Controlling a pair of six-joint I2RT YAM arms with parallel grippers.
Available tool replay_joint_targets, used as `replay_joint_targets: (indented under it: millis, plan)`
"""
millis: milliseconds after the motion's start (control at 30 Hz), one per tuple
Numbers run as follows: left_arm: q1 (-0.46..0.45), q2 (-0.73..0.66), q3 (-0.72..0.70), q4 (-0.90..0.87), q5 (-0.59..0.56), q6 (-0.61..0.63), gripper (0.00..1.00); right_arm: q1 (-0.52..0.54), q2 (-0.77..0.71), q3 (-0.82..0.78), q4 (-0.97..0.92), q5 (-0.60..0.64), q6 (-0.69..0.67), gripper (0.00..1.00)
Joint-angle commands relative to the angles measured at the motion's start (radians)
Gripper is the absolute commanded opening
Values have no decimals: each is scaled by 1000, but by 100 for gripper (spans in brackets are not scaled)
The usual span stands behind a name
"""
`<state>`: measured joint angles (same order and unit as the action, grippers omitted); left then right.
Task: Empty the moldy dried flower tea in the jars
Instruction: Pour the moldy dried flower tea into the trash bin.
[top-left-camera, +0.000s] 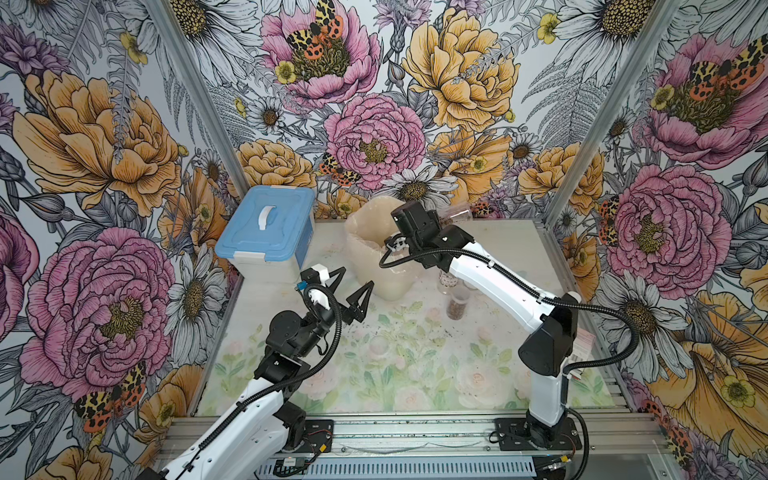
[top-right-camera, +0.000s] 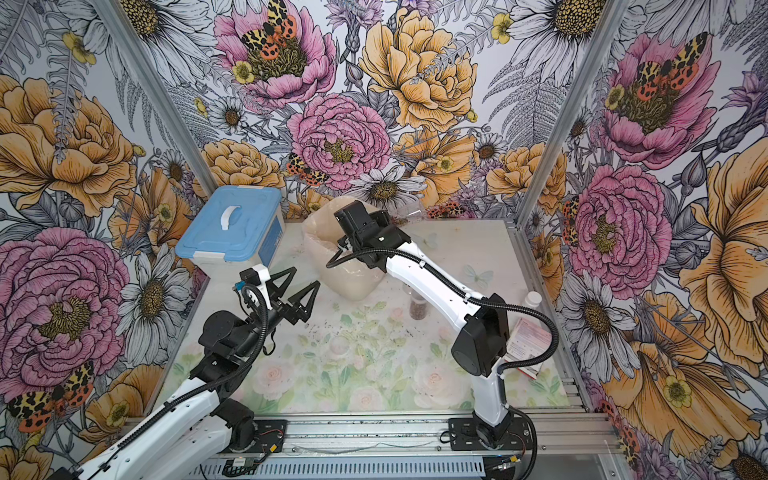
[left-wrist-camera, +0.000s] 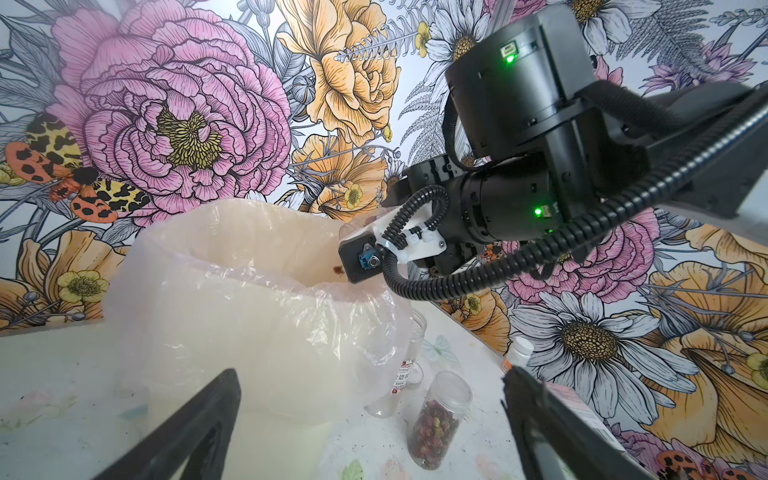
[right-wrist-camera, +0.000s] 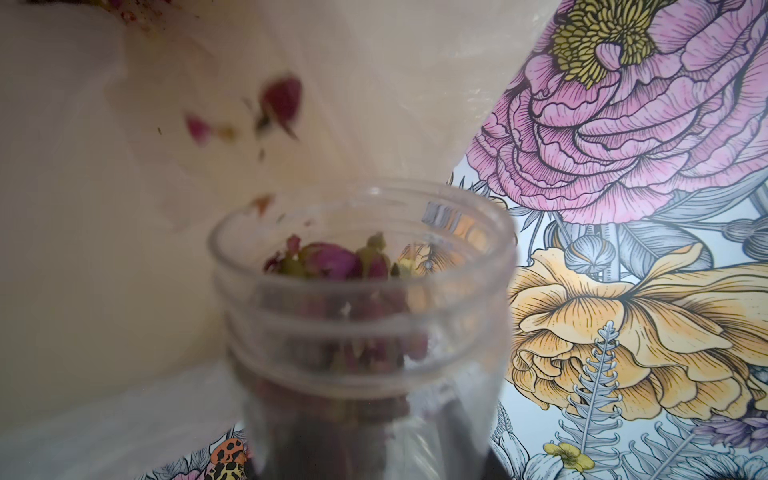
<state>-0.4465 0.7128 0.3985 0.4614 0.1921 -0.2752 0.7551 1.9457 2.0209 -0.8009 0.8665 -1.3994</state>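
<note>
Dried pink-brown flower buds (right-wrist-camera: 332, 262) sit at the mouth of a clear plastic jar (right-wrist-camera: 361, 316) that is tipped over the bin. A few buds are in mid-air between mouth and liner, and some bits lie on the liner. The right gripper (top-left-camera: 445, 224) holds this jar, clamped on its body. The black wrist hides the fingers in both top views; only one clear end of the jar sticks out.

Landmark: cream bin lined with a translucent plastic bag (top-left-camera: 374, 274), on the floral-print tabletop (top-left-camera: 415, 374).
- Just beside the bin, right arm's side: taller clear jar with a red-and-white label (left-wrist-camera: 402, 376). It is open-mouthed and looks empty. The liner partly hides its base, and the right arm mostly covers it in the top views.
- Next to that, nearer the robot than the bin: lidded clear jar (top-left-camera: 457, 305), upright, partly filled with buds.
- The left gripper (top-left-camera: 358, 277) hovers near the bin's left side, jaws wide apart, holding nothing.
- Blue-lidded white storage box (top-left-camera: 266, 228) is close on the bin's left.
- Small white-capped bottle with orange label (top-right-camera: 533, 300) and pink-and-white packet (top-right-camera: 528, 340) are well to the bin's right.
- Dark specks (top-left-camera: 395, 332) are scattered in front of the bin.
</note>
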Motion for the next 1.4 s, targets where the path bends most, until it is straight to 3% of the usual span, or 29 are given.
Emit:
replay_joint_targets:
  millis: [0,367,800,1367]
  plan:
    - [13,-14,-16,29,20,-20,99,-7,4,46,9,-1,-13,16]
    - [23,-14,-22,36,20,-26,99,-9,9,124,8,3,-13,16]
    - [31,-26,-29,33,21,-32,99,-10,47,21,9,-33,-8,16]
    - [37,-24,-32,38,15,-38,99,-11,3,131,8,-27,-13,17]
